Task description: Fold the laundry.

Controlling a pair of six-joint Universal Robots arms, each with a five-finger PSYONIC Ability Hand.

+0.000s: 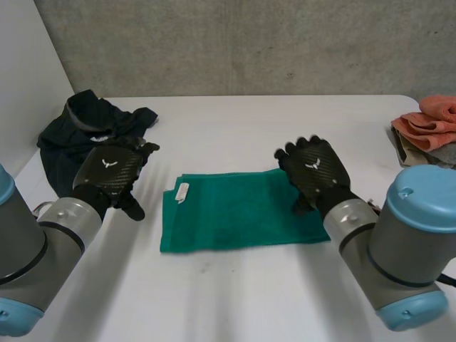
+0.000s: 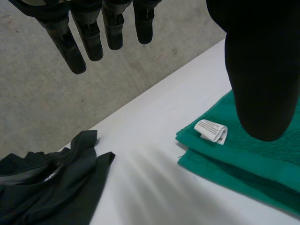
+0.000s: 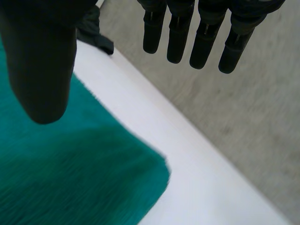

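my right hand (image 1: 313, 167) hangs over the towel's (image 1: 239, 214) far right corner, fingers straight and spread, gripping nothing. whether the palm touches the cloth i cannot tell. my left hand (image 1: 110, 172) is just off the towel's left edge, over bare table (image 1: 249, 299), also straight-fingered and empty. i judge they sit at the towel's two ends because the next fold wants a grip at each side.

the table carries everything. the towel lies flat between my hands, a green oblong already doubled: at its left edge i see two layers stacked, their edges nearly matched. so it looks partly folded, with perhaps one more fold across to make it compact.

left of the towel and farther back, well apart from it, a heap of dark clothes (image 1: 82, 132) lies crumpled, probably waiting its turn. far to the towel's right, at the table's edge, sits a small stack of orange cloths (image 1: 431, 121).

smallest, a white label (image 2: 212, 130) curls up on the towel's far left corner, near my left thumb. i think it should end up tucked inside the fold.
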